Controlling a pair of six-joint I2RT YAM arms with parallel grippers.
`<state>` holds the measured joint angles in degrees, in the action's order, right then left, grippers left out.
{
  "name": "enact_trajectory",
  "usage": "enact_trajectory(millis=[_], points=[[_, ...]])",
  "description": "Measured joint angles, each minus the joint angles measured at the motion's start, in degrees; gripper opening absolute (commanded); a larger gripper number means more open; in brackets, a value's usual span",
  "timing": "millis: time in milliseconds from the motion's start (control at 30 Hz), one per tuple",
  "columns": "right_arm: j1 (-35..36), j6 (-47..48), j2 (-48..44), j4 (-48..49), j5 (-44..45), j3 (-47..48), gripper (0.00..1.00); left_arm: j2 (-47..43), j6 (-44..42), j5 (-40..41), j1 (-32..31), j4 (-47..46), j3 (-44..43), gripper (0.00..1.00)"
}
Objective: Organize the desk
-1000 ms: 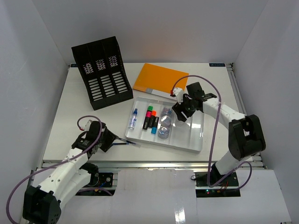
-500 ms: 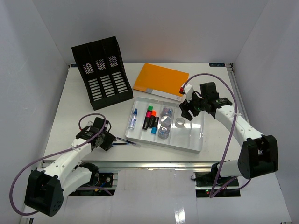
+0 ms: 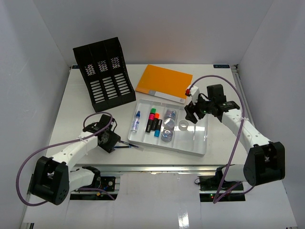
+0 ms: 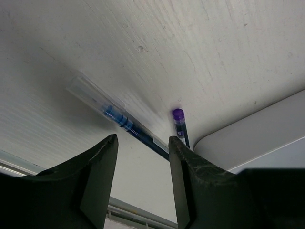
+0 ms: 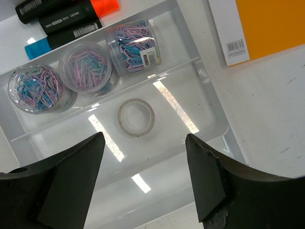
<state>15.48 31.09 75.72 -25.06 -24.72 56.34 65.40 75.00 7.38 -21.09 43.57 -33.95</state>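
Your left claw (image 4: 143,143) is spread wide and empty, low over the white desk (image 3: 71,109). Two pens (image 4: 119,118) lie ahead of its fingers, just beside the near left corner of the tray (image 3: 193,140). Your right claw (image 5: 143,140) is wide too, hanging above the tray compartment that holds a tape roll (image 5: 136,117). The next compartment holds three jars of paper clips (image 5: 88,67), then come markers (image 3: 153,121). White walls enclose the desk, with a black file rack (image 3: 102,74) and an orange folder (image 3: 162,80) at the back.

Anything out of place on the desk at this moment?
Yes: two pens lie loose on the desk, just outside the tray's near-left corner, not in any compartment. The open left gripper hovers over them.
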Motion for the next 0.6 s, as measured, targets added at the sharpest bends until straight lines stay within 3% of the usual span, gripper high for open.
enact_trajectory(millis=[133,600], points=[[-0.6,0.0,-0.8,0.0,-0.5,0.0,0.75,0.8,0.0,-0.3,0.2,0.1,0.0,0.50],[-1.8,0.0,-2.1,0.0,-1.7,0.0,0.75,7.2,-1.9,-1.0,3.4,1.1,-2.1,0.48]])
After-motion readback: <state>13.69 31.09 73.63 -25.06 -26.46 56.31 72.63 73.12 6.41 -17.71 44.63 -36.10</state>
